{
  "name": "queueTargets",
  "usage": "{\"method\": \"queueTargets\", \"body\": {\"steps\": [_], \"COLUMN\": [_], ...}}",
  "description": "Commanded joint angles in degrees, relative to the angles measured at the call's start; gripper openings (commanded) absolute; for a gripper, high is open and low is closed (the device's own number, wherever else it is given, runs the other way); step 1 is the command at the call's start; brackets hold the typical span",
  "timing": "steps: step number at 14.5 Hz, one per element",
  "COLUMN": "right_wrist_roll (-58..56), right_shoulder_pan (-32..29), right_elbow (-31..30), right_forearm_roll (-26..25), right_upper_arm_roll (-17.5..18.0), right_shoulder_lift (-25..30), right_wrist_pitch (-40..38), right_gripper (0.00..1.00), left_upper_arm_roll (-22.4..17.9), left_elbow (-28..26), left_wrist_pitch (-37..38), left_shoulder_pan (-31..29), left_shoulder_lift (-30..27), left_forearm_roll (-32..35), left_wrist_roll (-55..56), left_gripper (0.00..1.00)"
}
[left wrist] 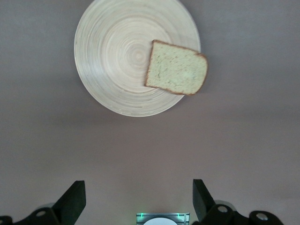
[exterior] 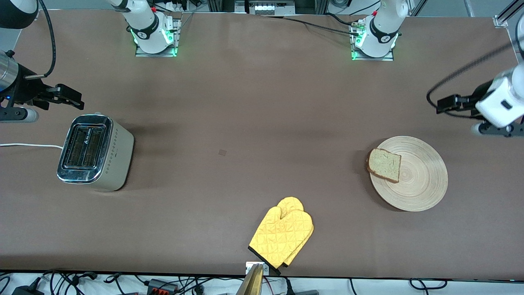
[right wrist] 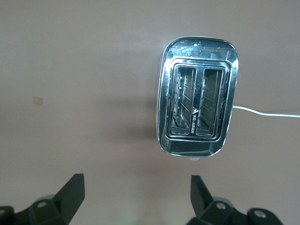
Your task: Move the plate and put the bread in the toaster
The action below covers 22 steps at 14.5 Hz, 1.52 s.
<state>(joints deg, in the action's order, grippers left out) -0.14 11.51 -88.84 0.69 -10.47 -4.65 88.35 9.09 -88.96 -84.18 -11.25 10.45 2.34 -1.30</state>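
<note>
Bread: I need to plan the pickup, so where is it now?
The bread lies on the plate, overhanging its rim toward the toaster, at the left arm's end of the table.

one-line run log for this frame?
left gripper: open, empty, above table | right gripper: open, empty | bread: on plate | toaster: empty

Yellow quilted mitt (exterior: 282,230), ring-grained tan plate (exterior: 421,180)

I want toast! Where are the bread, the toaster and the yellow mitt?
bread (exterior: 384,164), front view, middle of the slice.
toaster (exterior: 84,148), front view, chrome top between its slots.
yellow mitt (exterior: 282,233), front view, quilted palm.
</note>
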Motion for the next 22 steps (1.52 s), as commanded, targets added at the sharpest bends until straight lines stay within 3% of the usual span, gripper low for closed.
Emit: {"method": "queueTargets", "body": {"steps": [1,4,6,10,14,21,22], "right_wrist_roll": [-0.2,0.7,0.3,0.9,0.4,0.8,0.8], "right_shoulder_pan": [0.4,1.3,1.3,2.3,2.1,1.4,1.5], "right_elbow": [0.4,0.4,0.4,0.1,0.2,0.3,0.2], "right_forearm_roll": [0.4,0.3,0.3,0.3,0.4,1.1,1.1], "right_upper_arm_roll": [-0.2,-0.2,-0.1,-0.1,-0.2,-0.4,-0.4], "right_shoulder_lift": [-0.1,-0.7,-1.5,-2.6,-3.7,-7.4,-7.4], "right_wrist_pitch": [-1.5,-4.3,-4.3,-4.9,-4.6,-4.4,-4.3], "right_gripper": [1.0,1.0,1.0,1.0,1.0,1.0,1.0], "left_upper_arm_roll": [0.5,0.4,0.6,0.5,0.4,0.4,0.4], "left_elbow": [6.3,13.0,13.3,13.5,13.4,12.7,12.8], "left_wrist_pitch": [1.1,-0.8,-5.3,-9.8,-10.3,-10.5,-10.5], "left_shoulder_pan": [-7.2,-13.2,-20.0,-28.0,-31.6,-31.5,-31.5], "left_shoulder_lift": [8.8,17.3,21.7,31.0,39.5,47.8,48.1], "left_forearm_roll": [-0.8,-4.3,-11.6,-26.8,-42.5,-50.2,-50.2], "left_wrist_roll": [-3.3,-14.2,-22.1,-36.3,-47.4,-48.2,-48.1], "left_gripper": [1.0,1.0,1.0,1.0,1.0,0.99,0.88]}}
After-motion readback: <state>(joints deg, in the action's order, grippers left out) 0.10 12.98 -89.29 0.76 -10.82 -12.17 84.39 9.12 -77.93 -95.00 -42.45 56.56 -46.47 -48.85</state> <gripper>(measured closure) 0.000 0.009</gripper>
